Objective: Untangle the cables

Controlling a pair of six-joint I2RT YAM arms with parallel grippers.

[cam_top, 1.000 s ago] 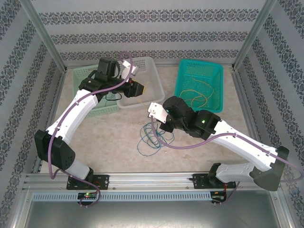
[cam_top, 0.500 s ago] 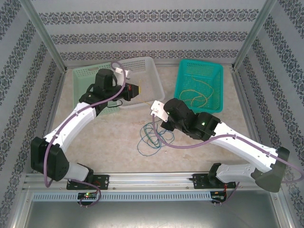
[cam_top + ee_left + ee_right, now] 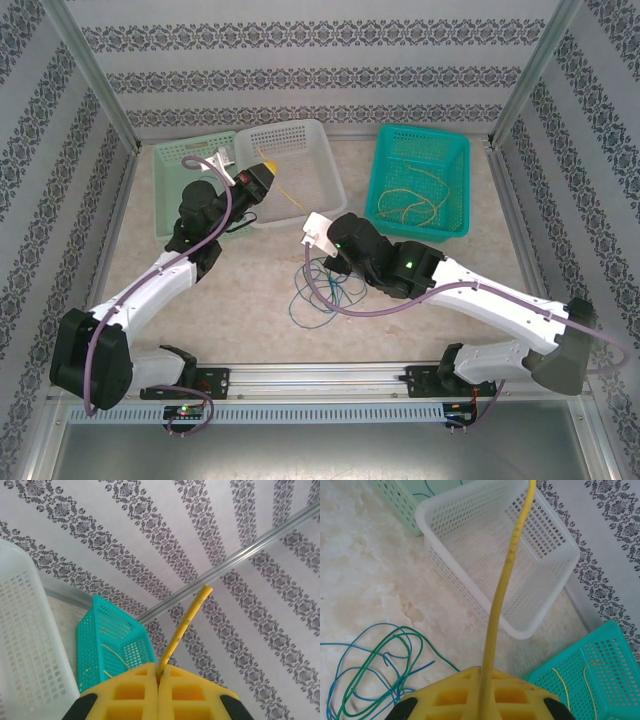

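Pinching the yellow cable (image 3: 507, 565) taut between left gripper (image 3: 158, 677) and right gripper (image 3: 485, 672) over the white basket (image 3: 470, 550) — we risk it slipping free, or dragging the blue and green cables (image 3: 318, 290) across the desk (image 3: 230, 290), if we pull harder.

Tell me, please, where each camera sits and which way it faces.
Top external: above and behind, looking down on the table; left arm and right arm show.
Left wrist: on the left arm, tilted up at the wall and teal basket; its shut jaws pinch the yellow cable.
Right wrist: on the right arm, facing the white basket; its shut jaws hold the yellow cable.
Shared: both wrist views show that cable and the teal basket.
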